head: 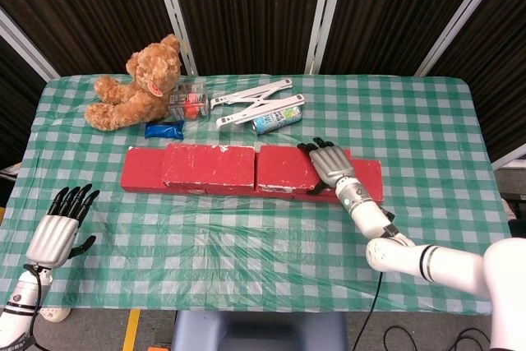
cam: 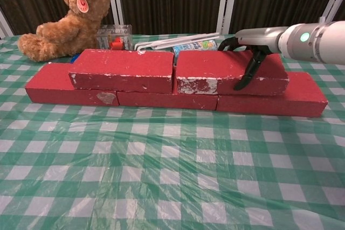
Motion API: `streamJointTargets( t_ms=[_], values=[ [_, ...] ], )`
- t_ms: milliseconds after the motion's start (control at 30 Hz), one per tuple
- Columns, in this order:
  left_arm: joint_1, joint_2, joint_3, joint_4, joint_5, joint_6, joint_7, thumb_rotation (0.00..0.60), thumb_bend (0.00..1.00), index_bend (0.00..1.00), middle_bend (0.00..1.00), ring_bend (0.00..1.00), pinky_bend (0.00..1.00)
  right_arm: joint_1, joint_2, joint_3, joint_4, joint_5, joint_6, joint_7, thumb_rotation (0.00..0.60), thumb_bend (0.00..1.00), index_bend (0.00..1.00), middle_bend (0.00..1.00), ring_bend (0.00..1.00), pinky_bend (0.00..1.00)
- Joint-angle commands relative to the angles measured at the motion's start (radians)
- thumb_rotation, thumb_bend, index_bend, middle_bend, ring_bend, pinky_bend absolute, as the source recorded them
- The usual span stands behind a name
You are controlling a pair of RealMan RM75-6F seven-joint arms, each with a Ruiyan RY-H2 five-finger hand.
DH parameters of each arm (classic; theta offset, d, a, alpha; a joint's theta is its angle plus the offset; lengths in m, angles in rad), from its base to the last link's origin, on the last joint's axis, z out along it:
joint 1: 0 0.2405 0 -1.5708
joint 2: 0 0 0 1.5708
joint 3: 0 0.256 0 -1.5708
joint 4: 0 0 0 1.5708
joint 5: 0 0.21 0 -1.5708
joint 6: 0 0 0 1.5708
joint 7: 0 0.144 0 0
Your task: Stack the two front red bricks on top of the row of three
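Three red bricks form a bottom row (head: 141,172) (cam: 48,87) across the middle of the checked table. Two more red bricks lie on top of it. The upper left brick (head: 209,166) (cam: 124,68) is untouched. My right hand (head: 330,163) (cam: 259,36) grips the upper right brick (head: 283,166) (cam: 215,68) at its right end, with fingers over the back edge and the thumb down its front face. My left hand (head: 59,232) hangs open over the table's front left part, far from the bricks, and shows only in the head view.
Behind the bricks sit a teddy bear (head: 136,88) (cam: 64,20), a clear box (head: 189,100) (cam: 114,37), a blue packet (head: 164,129), white metal brackets (head: 251,100) and a lying can (head: 278,119) (cam: 197,44). Checked cloth (head: 246,236) stretches in front of the bricks.
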State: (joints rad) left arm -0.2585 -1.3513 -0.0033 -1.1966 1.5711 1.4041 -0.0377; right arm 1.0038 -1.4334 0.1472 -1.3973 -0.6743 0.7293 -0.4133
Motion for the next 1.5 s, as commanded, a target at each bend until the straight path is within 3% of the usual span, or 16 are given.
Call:
streamJointTargets(
  t_ms=[33, 200, 700, 1000, 1067, 1133, 1200, 1300, 1500],
  values=[
    [0.000, 0.000, 0.000, 0.000, 0.000, 0.000, 0.000, 0.600, 0.26, 0.00, 0.00, 0.00, 0.02, 0.000, 0.005, -0.001, -0.008, 0.003, -0.001, 0.004, 0.596, 0.16, 0.26, 0.31, 0.15, 0.27],
    [0.000, 0.000, -0.001, 0.001, 0.001, 0.001, 0.000, 0.600, 0.26, 0.00, 0.00, 0.00, 0.02, 0.001, 0.009, -0.004, -0.012, 0.004, -0.010, 0.015, 0.561, 0.12, 0.21, 0.27, 0.13, 0.25],
    [-0.001, -0.004, -0.002, 0.003, -0.001, -0.004, 0.006, 0.600, 0.26, 0.00, 0.00, 0.00, 0.02, 0.004, 0.012, -0.012, -0.008, -0.007, -0.018, 0.036, 0.556, 0.11, 0.07, 0.19, 0.08, 0.20],
    [0.004, -0.002, 0.001, 0.001, 0.004, 0.006, 0.012, 0.600, 0.27, 0.00, 0.00, 0.00, 0.02, -0.066, 0.116, 0.001, -0.120, -0.151, 0.053, 0.119, 0.557, 0.11, 0.03, 0.11, 0.00, 0.09],
    [0.007, -0.001, 0.001, -0.003, 0.006, 0.013, 0.017, 0.600, 0.26, 0.00, 0.00, 0.00, 0.02, -0.127, 0.191, -0.009, -0.182, -0.242, 0.102, 0.179, 0.556, 0.11, 0.04, 0.09, 0.00, 0.06],
    [0.011, 0.000, 0.003, -0.009, 0.009, 0.021, 0.026, 0.600, 0.26, 0.00, 0.00, 0.00, 0.02, -0.230, 0.301, -0.057, -0.232, -0.357, 0.185, 0.246, 0.548, 0.11, 0.10, 0.07, 0.00, 0.04],
    [0.012, 0.000, 0.003, -0.014, 0.009, 0.020, 0.032, 0.600, 0.27, 0.00, 0.00, 0.00, 0.02, -0.286, 0.346, -0.084, -0.208, -0.439, 0.215, 0.321, 0.512, 0.13, 0.17, 0.07, 0.00, 0.03],
    [0.011, -0.003, 0.002, -0.017, 0.008, 0.017, 0.039, 0.600, 0.27, 0.00, 0.00, 0.00, 0.02, -0.331, 0.362, -0.110, -0.130, -0.485, 0.203, 0.403, 0.407, 0.20, 0.24, 0.07, 0.00, 0.02],
    [0.006, -0.013, 0.002, -0.015, 0.007, 0.005, 0.055, 0.600, 0.26, 0.00, 0.00, 0.00, 0.02, -0.372, 0.314, -0.139, 0.030, -0.528, 0.149, 0.492, 0.384, 0.24, 0.33, 0.07, 0.00, 0.00]
  ],
)
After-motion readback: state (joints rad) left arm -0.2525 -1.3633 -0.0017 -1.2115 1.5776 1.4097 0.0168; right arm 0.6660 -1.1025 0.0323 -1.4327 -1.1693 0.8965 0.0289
